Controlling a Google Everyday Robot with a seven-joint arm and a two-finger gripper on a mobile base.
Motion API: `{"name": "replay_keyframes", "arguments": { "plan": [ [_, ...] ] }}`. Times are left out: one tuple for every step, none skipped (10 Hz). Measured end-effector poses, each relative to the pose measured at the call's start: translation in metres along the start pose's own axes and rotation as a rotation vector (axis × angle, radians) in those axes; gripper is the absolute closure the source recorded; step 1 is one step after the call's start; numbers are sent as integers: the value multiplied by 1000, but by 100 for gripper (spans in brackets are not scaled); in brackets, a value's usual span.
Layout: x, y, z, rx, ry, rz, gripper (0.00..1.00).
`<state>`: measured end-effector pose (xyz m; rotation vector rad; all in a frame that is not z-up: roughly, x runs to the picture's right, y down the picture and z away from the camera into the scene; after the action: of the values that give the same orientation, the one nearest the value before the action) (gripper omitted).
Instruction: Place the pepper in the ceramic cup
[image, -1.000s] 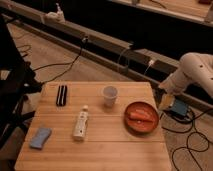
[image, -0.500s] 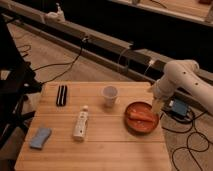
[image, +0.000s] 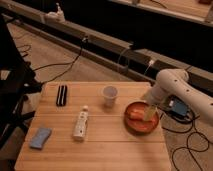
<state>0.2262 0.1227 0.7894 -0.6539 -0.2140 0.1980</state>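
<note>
The orange-red pepper lies in the round reddish-brown dish on the right side of the wooden table. The pale ceramic cup stands upright to the left of the dish, near the table's middle. My gripper hangs from the white arm and reaches down over the dish, just right of the pepper.
A white tube-like bottle lies left of the cup. A black object lies at the far left, a blue sponge at the front left. Cables and a blue box lie on the floor to the right.
The arm has swung left from beyond the table's right edge, and the gripper has come down over the dish near the pepper.
</note>
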Motion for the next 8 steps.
{"name": "replay_keyframes", "arguments": {
  "plan": [
    [1, 1, 6, -10, 0, 5, 22],
    [4, 2, 16, -29, 0, 15, 22],
    [7, 2, 26, -50, -6, 32, 22],
    [9, 1, 33, -63, -9, 43, 22],
    [12, 0, 42, -82, -14, 56, 22],
    [14, 0, 52, -102, -17, 69, 22],
    [17, 1, 62, -125, -17, 82, 27],
    [18, 2, 68, -140, -17, 87, 34]
  ]
}}
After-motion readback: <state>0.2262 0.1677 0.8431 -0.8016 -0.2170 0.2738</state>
